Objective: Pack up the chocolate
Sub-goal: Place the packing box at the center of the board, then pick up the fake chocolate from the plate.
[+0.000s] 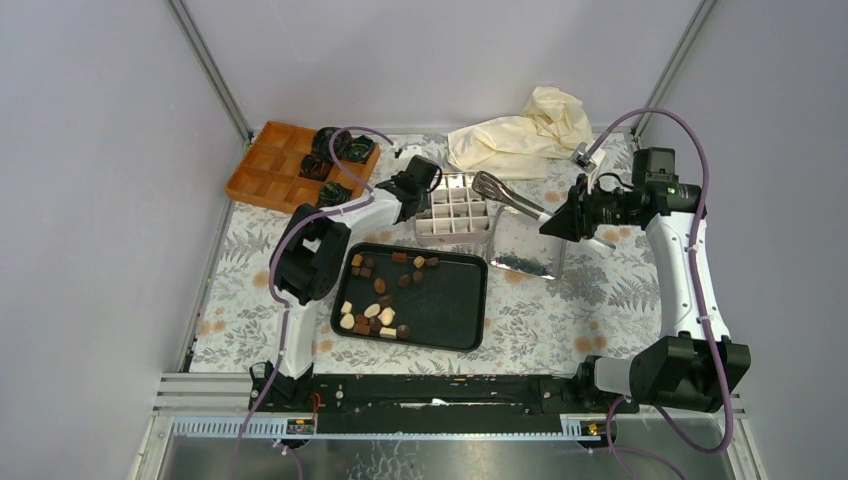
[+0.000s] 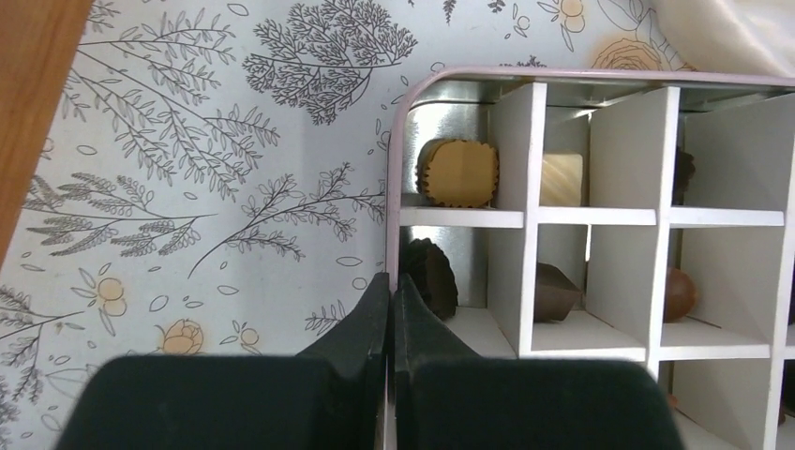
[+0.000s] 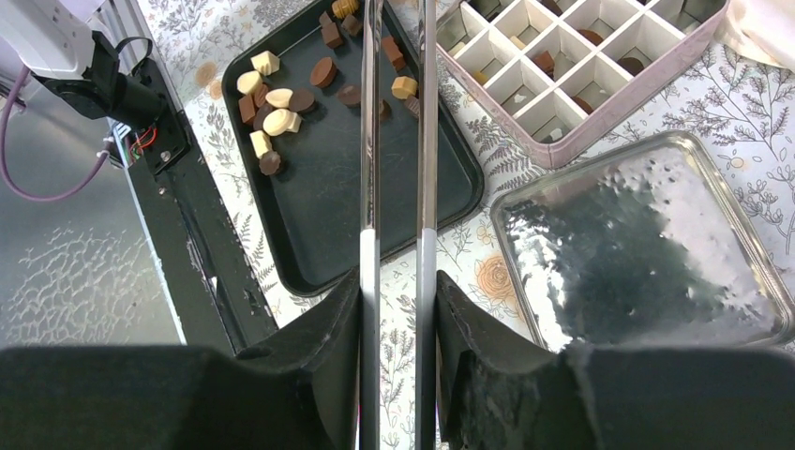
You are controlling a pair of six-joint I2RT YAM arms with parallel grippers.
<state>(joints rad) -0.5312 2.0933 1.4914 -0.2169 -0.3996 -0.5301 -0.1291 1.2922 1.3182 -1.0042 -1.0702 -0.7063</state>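
Left tool [image 2: 391, 286] closed on tin's side wall | right tool [image 3: 398, 286] clamps tongs [image 3: 370, 141] | tray [image 3: 319, 197]: loose chocolate [image 3: 278, 122] | tin [image 3: 600, 127]: few pieces

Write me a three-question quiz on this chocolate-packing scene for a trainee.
1. True or false: the right fingers hold a spoon.
2. What colour is the tray holding the loose chocolates?
3. The divided tin stands: A) on that tray; B) beyond it, beside its lid; C) in the orange box.
Key: 1 false, they hold tongs; 2 black; 3 B.
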